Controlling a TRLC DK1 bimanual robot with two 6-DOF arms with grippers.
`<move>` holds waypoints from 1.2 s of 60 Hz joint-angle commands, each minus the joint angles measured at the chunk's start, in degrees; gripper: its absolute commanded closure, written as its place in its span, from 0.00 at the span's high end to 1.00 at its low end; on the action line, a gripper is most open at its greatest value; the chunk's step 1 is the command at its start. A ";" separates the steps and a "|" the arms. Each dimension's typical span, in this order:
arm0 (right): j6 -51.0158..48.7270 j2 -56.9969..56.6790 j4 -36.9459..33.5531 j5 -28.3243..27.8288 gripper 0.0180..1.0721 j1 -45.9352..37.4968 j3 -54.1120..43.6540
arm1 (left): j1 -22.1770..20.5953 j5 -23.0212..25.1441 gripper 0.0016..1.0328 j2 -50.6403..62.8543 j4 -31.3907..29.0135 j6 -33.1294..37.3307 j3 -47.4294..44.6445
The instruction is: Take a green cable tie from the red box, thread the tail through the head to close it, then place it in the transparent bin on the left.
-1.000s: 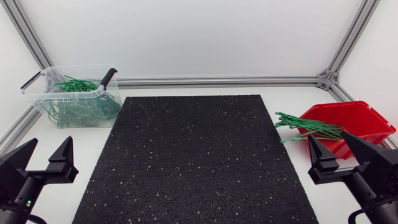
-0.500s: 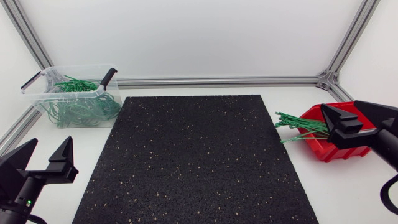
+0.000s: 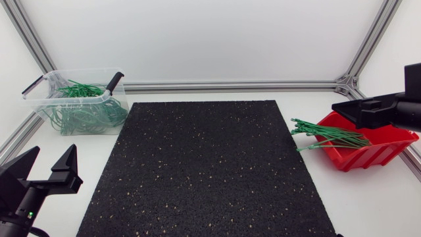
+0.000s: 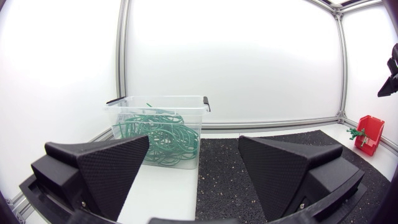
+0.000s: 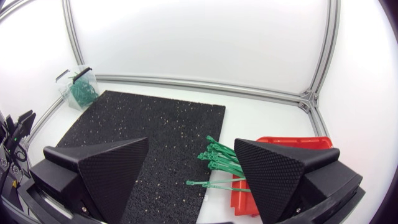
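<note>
A white table seen from above, with a large black speckled mat covering its middle. At the far left corner, just off the mat, stands a clear plastic bin with black handle clips. It holds a tangle of green loops – cable ties already closed.

At the right side sits a red box, open at the top. A bundle of straight green cable ties lies in it. They fan out over its low lip towards the mat and their ends reach the mat's right edge. One tie lies at an angle to the rest, on the near side of the bundle.

The left tool is at the near left corner of the table, beside the mat and well apart from the bin. Its two black wedge fingers are spread wide with nothing between them. From its own camera the bin stands ahead of it and the red box shows small, far across the mat.

The right tool comes in from the right edge and hangs above the red box, off the table. Its own camera looks down on the box and the ties – its fingers are spread wide too, and it grips nothing. No tie touches either tool.
</note>
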 commanded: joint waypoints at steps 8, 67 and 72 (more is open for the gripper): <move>-22.36 8.91 -10.81 -0.43 0.95 -0.97 6.32 | -0.12 -0.67 0.97 -0.45 -0.22 -0.82 -2.53; -65.69 22.18 4.05 19.61 0.94 1.32 -6.86 | 0.40 0.29 0.97 -0.45 -1.19 -0.82 -2.35; -66.92 21.83 10.81 21.02 0.92 1.67 -10.73 | 0.40 0.38 0.97 -0.45 -1.19 -0.82 -2.35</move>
